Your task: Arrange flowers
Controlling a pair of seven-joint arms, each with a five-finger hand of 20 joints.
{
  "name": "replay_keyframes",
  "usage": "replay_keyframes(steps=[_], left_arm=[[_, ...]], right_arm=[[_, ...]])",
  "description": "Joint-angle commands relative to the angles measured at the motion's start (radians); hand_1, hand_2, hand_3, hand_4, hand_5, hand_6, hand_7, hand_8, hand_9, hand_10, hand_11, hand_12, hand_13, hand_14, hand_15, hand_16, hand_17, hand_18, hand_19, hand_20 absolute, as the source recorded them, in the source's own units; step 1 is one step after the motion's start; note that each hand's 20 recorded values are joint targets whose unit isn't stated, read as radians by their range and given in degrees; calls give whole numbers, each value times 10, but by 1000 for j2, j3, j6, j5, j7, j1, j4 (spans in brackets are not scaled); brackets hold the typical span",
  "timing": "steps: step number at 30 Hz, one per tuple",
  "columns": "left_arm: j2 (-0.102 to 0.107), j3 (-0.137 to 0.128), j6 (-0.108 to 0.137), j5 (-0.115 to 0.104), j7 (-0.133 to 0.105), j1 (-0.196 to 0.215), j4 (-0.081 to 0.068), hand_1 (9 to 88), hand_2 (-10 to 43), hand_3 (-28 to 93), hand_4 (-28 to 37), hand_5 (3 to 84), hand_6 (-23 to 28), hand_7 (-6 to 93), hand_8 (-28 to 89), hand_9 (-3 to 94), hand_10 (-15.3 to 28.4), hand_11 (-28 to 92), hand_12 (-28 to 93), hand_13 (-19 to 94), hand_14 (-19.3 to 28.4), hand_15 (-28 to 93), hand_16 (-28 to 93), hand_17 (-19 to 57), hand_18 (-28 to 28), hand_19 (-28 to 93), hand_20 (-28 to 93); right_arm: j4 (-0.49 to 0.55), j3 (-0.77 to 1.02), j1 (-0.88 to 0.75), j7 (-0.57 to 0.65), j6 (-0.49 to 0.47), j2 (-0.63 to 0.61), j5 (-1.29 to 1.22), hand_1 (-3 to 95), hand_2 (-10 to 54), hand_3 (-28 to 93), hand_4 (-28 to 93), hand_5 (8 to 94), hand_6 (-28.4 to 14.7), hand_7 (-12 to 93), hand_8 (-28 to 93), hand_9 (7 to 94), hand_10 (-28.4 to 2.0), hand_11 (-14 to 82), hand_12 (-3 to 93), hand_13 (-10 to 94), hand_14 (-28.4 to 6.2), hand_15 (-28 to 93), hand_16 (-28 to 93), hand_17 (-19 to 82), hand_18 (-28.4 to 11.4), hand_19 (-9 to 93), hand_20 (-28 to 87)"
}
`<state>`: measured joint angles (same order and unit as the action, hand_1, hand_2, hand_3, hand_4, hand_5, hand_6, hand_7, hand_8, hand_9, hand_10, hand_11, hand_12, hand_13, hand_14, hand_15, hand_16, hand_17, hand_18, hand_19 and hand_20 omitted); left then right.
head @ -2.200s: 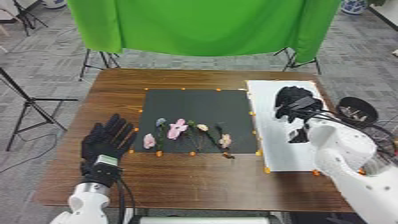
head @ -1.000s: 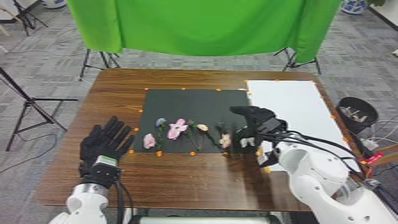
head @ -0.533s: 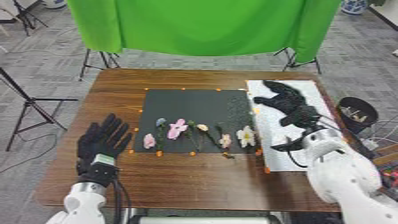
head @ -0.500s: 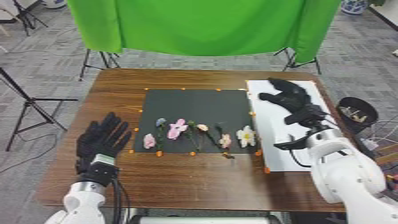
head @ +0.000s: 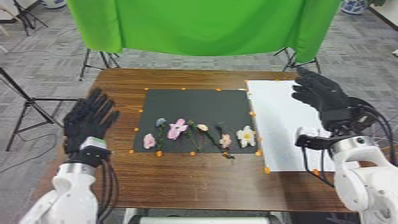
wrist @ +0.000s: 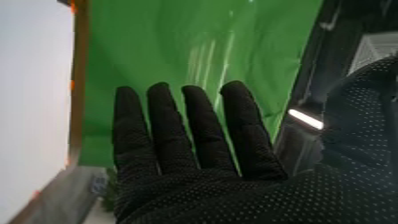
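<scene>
Black fabric covers the right hand (head: 325, 102), which hangs over the outer edge of the white board (head: 282, 130), fingers straight, aimed at 11 o'clock. From the right wrist, the right hand (wrist: 222, 195) shows its fingers slightly apart, thumb well off to the side, nothing pinched; green cloth (head: 204, 30) stands behind them. Toward 9 o'clock, a smooth stretch of board separates it from the dark mat (head: 197, 105), a matte rectangle edged with orange marks. At 8 o'clock from the hand, near the mat's edge, lies the white flower (head: 246, 136), broad, petals round a yellow centre; which way its stem points I cannot tell.

Next to it, toward 9 o'clock, come a pinkish bloom (head: 225, 141), a peach bud (head: 202, 127) with a thin stem running to 5 o'clock, a large pink flower (head: 178, 129) lying along a 1-to-7 line, a blue-grey bud (head: 161, 121) with its stem toward 6, and a small pink bloom (head: 149, 141). Beyond them the mat stretches toward 12. The left hand (head: 87, 122), fingers spread toward 1 o'clock, hangs at the left edge of the glossy brown wooden table (head: 187, 187).
</scene>
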<state>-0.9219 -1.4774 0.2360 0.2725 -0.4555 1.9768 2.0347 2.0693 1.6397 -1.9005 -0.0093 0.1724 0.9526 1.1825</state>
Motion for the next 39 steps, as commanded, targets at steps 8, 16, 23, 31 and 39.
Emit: replay_keyframes(steps=[8,16,23,31,39], left_arm=[[-33,-39,-30,49,12,13,20,271,155,731,-282,377,79,98,-81,267,136,177,59,177,120,236,-84,-61,127,320,78],[-19,-53,-6,31,-24,68,39,272,155,730,-282,380,80,103,-80,269,138,180,62,178,123,241,-80,-62,127,320,79],[-14,-65,-6,33,-32,90,37,272,154,732,-281,383,82,107,-80,272,138,184,65,181,124,246,-79,-62,127,319,80],[-24,-57,1,27,-19,75,30,274,156,731,-281,387,84,110,-81,274,140,187,67,186,127,252,-79,-63,129,321,80],[4,-88,24,39,-27,110,44,273,156,732,-279,389,85,110,-82,276,140,186,68,188,129,253,-79,-63,129,320,80]], right_arm=[[27,38,-38,8,-17,20,21,61,72,816,-283,370,-2,103,-106,377,-105,36,95,317,-123,92,164,182,-160,173,224],[40,62,-71,19,-35,25,23,66,70,820,-282,378,-3,105,-106,379,-105,37,95,319,-123,93,161,182,-161,171,225],[29,58,-58,39,-59,22,19,71,68,823,-282,391,-3,110,-107,382,-105,37,95,323,-123,97,161,183,-162,172,226],[42,74,-90,57,-39,16,11,76,66,825,-281,396,-5,111,-108,387,-104,39,95,329,-127,100,161,181,-164,176,227],[49,62,-80,49,-48,5,14,83,65,824,-280,402,-5,112,-108,388,-105,39,95,333,-130,102,162,180,-165,180,227]])
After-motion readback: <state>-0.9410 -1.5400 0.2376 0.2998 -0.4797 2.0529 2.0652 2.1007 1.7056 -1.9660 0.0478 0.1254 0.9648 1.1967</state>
